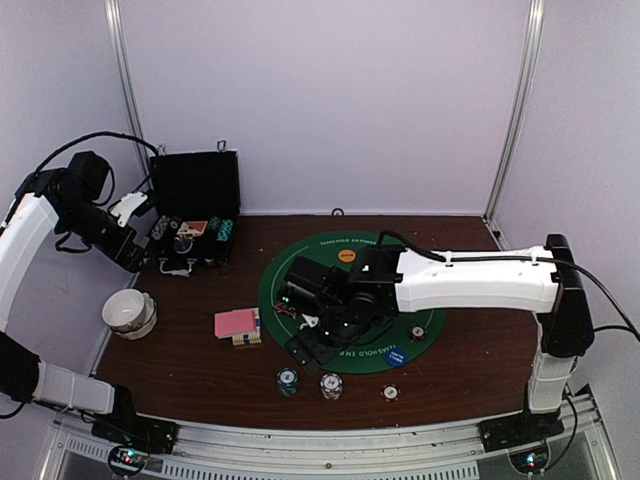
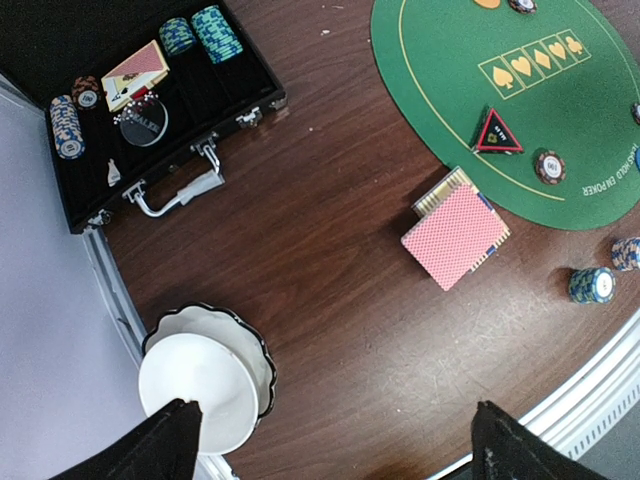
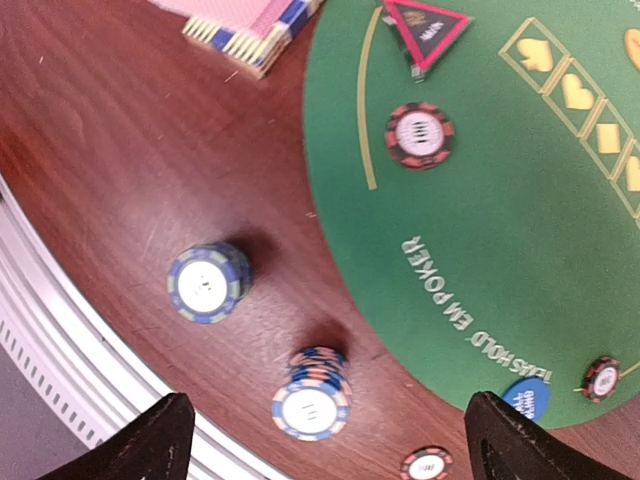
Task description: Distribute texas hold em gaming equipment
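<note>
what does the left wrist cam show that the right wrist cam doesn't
Only left wrist: the black case with its chip rows, and the white bowl. Only right wrist: a loose chip lying off the green mat. Both: that mat, the triangle marker, the pink-backed card deck and two chip stacks.

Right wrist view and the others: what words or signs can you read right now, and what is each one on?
"TEXAS HOLD 'EM POKER": printed along the edge of the green mat.
Card-suit signs, no words: in the row of yellow boxes on the same mat.
Too small or blurred to read: the print on the triangle marker, the blue disc and the chip faces.
</note>
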